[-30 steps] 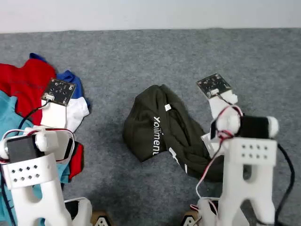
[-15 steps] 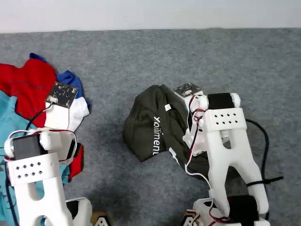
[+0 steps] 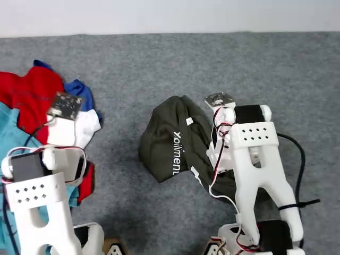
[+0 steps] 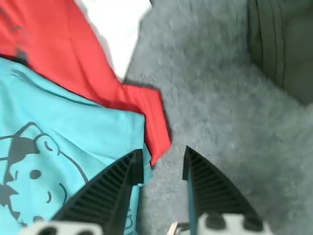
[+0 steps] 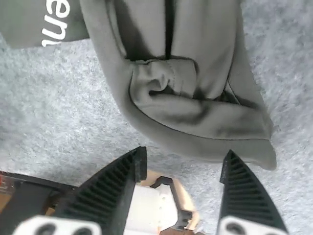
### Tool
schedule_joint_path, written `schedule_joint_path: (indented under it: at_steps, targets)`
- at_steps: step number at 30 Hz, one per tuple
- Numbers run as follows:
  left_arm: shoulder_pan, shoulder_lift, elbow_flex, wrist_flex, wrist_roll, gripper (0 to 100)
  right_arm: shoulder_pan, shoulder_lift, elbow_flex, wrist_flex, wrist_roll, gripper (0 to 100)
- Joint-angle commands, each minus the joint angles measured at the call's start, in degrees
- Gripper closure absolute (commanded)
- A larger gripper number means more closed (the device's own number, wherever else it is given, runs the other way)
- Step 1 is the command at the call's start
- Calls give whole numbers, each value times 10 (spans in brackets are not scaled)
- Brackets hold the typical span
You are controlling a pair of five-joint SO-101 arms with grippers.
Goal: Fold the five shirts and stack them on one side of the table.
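Looking from the left, I see four of the shirts heaped at that edge of the grey table cover (image 3: 159, 64): a teal shirt (image 4: 54, 142) with a cartoon print on top of a red shirt, and a blue shirt (image 3: 79, 87) and a white shirt (image 3: 87, 125) poking out beside them. None looks folded. The left gripper (image 4: 163, 152) hangs over a corner of the red one where the teal overlaps it, its fingers a little apart and holding nothing.

In the middle of the table lies the dark olive shirt (image 3: 170, 143), well apart from the heap. It is bunched into a rough lump (lettering side up), with a thick fold and a rolled hem along its right side. The right gripper (image 5: 184, 152) hovers just above that rolled edge, its fingers spread wide with only air between them.

My guess is that the job is at its start, with this olive shirt singled out to be flattened first. The next move seems to call for the right claw to drop onto that hem and pinch a single layer, not the whole roll. The left arm could then come across to take another edge, so the cloth can be drawn out flat.
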Motion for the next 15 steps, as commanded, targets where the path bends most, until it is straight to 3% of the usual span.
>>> schedule_joint_path:
  at_steps: [1,8,15]
  targets:
    - [-3,-2,-57,8,42,863,-1,5,-34,10,-14,742]
    - [-3,-2,-73,9,80,863,14,19,-22,-73,-48,742]
    - [-27,2,-72,17,79,863,15,157,10,-144,-45,742]
